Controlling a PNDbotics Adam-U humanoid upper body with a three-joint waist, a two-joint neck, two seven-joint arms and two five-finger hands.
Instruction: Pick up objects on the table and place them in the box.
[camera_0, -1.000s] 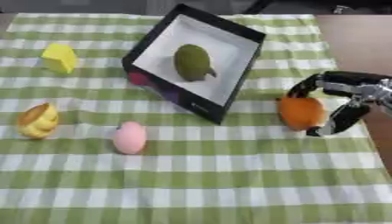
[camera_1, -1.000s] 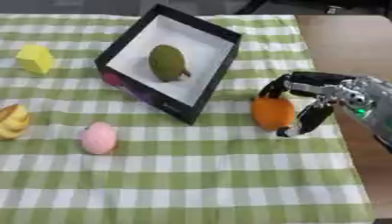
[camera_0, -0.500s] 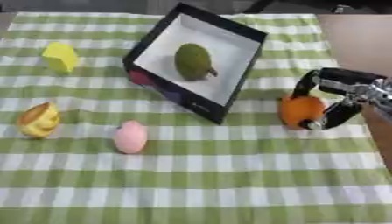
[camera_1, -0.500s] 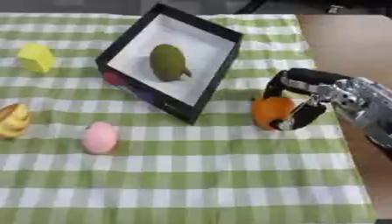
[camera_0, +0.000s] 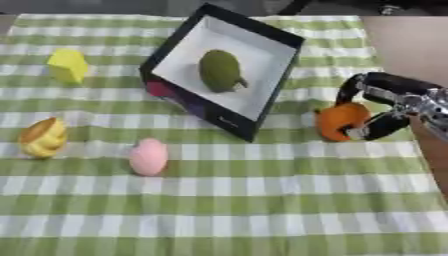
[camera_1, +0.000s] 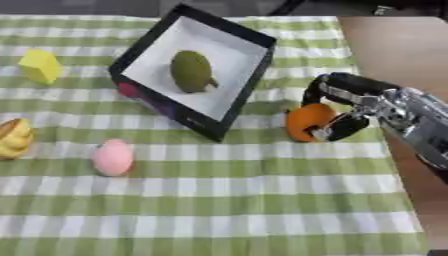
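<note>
Right hand (camera_1: 343, 107) curls round the orange (camera_1: 308, 121) on the surface, just right of the box (camera_0: 278, 75). Best next: lift clear of the box's near wall, then drop beside the green fruit (camera_0: 220, 70).

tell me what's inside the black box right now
One green oval fruit lies on the white floor of the black box. Nothing else shows inside; the near wall hides a strip of the floor.
</note>
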